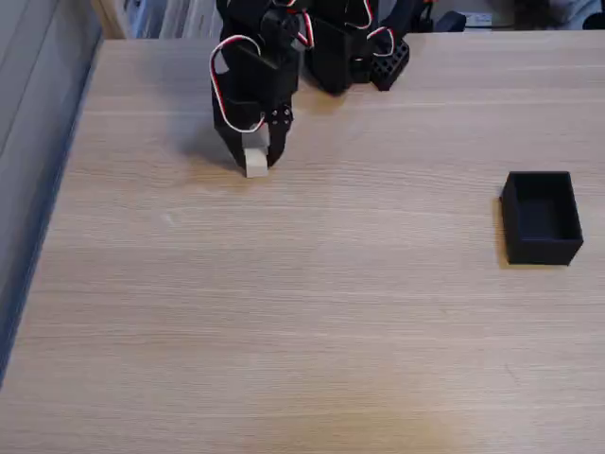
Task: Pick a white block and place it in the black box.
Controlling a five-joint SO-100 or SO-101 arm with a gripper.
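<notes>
In the fixed view I look down across a pale wood-grain counter [284, 312] from the side opposite the arm. My arm [255, 76] sits at the far edge, black, with red and white wires [219, 80] looping along its side, and it is bent forward so the hand [253, 161] points down at the counter. I see the block [255, 162], a small white cube, sitting between the two black fingers [273, 151], one on each side of it. The fingers are drawn in against the block's sides, so I read the hand as clamped on the block. The block's lower edge looks to be at counter level, with a soft shadow just to its left; I cannot tell whether it is resting on the wood or lifted a hair clear of it. The box [541, 219] stands well apart from the hand, far over on the right side of this view and somewhat nearer the camera. It is matte black, open on top, thin-walled, and I can see down into its dark inside; its long side runs away from the camera. The stretch of counter between the hand and the box is bare wood. Behind the arm, at the far edge, there is a black base block [364, 52] with a perforated piece beside it. Along the left edge a grey-blue strip [38, 218] borders the counter.
</notes>
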